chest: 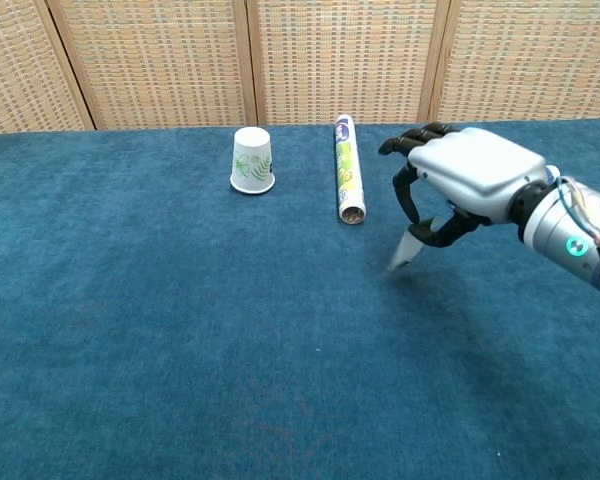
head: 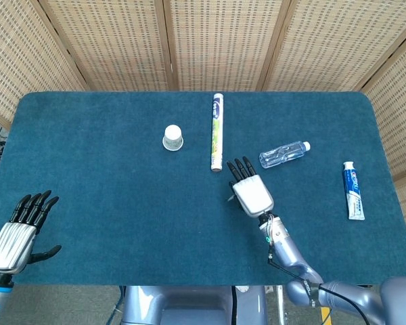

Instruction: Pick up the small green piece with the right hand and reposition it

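In the head view, your right hand is over the blue cloth, just near the end of the long paper-wrapped roll; the small green piece is hidden under it here. From the roll, the paper cup stands to the left, the water bottle lies to the right, and the toothpaste tube lies much further right. Your left hand waits far left of the roll, fingers spread, holding nothing.

In the chest view, your right hand is raised to the right of the roll, and its fingers pinch the small piece, which hangs tilted above the cloth. It looks pale here.
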Tool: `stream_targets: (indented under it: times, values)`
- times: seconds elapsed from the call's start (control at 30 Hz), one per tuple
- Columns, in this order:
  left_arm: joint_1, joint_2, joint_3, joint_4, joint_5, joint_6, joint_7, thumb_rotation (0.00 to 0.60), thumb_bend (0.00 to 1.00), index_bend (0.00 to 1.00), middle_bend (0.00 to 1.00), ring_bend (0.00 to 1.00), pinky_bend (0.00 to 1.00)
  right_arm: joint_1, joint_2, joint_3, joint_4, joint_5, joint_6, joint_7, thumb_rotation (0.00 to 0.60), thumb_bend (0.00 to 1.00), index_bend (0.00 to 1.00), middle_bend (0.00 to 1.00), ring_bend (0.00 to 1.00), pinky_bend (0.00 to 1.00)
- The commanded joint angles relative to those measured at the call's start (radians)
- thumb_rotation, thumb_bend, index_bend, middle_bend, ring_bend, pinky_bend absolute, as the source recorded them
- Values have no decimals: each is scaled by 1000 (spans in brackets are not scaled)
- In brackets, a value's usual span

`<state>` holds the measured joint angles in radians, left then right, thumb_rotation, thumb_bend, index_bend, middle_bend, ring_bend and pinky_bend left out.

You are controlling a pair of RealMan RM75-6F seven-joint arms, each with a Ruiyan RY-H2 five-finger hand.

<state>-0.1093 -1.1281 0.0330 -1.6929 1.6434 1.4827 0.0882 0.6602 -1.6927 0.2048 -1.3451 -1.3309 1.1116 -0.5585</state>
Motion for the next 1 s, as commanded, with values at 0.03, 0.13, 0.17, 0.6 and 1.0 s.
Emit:
stream_targets:
  times: [0.03, 0.13, 0.17, 0.6, 1.0]
  values:
    - [0, -1, 0, 2, 0, -1, 0, 600, 88, 0, 0, 0, 0, -12, 33, 14, -26, 18, 19, -5, 600, 504, 596, 105, 0, 0]
    - [-1, -2, 0, 2, 1, -2, 2, 600, 87, 0, 0, 0, 0, -18, 67, 20, -54, 19, 33, -10, 600, 502, 596, 105, 0, 0]
    - [-1, -2, 0, 1, 2, -2, 3, 600, 87, 0, 0, 0, 0, -21, 81, 22, -65, 17, 40, -11, 600, 495, 596, 104, 0, 0]
    - [-1, -4, 3, -3, 7, -2, 10, 600, 87, 0, 0, 0, 0, -178, 312, 12, -218, -6, 223, 125, 600, 233, 374, 0, 0, 0]
    - [1, -5, 2, -7, -1, -4, 17, 600, 87, 0, 0, 0, 0, -444, 434, -126, -188, -140, 499, 423, 600, 194, 282, 0, 0, 0]
